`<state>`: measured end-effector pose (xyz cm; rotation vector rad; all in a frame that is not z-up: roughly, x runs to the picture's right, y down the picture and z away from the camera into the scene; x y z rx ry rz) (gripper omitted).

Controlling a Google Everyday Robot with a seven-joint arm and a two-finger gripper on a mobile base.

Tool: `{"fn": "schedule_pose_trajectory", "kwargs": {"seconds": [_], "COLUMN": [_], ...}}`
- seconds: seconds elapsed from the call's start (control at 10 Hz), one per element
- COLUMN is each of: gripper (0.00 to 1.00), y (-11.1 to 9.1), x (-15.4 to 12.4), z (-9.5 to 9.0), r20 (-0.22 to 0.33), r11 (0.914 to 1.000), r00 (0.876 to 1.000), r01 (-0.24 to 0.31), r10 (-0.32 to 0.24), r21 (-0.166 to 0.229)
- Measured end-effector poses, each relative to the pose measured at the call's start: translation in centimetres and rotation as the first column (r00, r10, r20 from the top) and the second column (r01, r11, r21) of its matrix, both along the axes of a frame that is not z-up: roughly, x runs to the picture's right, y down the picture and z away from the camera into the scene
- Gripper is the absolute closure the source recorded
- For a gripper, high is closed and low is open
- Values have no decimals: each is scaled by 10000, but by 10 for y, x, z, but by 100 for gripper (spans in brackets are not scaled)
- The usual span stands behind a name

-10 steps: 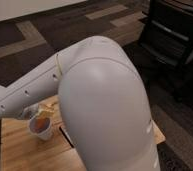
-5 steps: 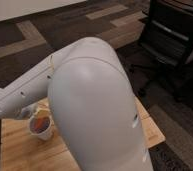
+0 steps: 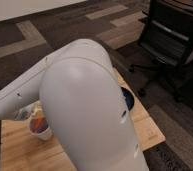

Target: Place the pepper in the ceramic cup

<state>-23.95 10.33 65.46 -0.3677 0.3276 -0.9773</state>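
Your view is mostly filled by the robot arm (image 3: 85, 105), a pale grey bulk running from the left edge to the bottom centre. The end effector (image 3: 26, 113) sits at the left, just above and beside the ceramic cup (image 3: 41, 131); you cannot tell how its fingers stand. The pepper (image 3: 38, 122) shows as orange-red inside the cup's mouth. The cup stands on the wooden counter (image 3: 20, 150), near its left part, with bare wood in front. The counter's right edge lies close to the dark blue bowl (image 3: 128, 97), half hidden by the arm. Past that edge, carpet, then a black office chair (image 3: 170, 35) well apart. Compared with half a second ago, the arm bulk covers less of the right; the bowl now shows.
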Motion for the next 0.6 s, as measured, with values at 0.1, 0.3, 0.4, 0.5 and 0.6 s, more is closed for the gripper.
{"fn": "schedule_pose_trajectory", "kwargs": {"seconds": [0.1,0.3,0.4,0.5,0.6], "gripper": [70,46,35,23,20], "y": [0,0,0,1,1], "x": [0,0,-1,-1,0], "z": [0,0,0,0,1], "r20": [-3,4,5,6,-3], "r11": [10000,10000,10000,10000,10000], "r00": [10000,10000,10000,10000,10000], "r01": [3,10,12,14,19], "r10": [-3,-10,-12,-14,-19], "r21": [-3,-4,-5,-5,-14]}}
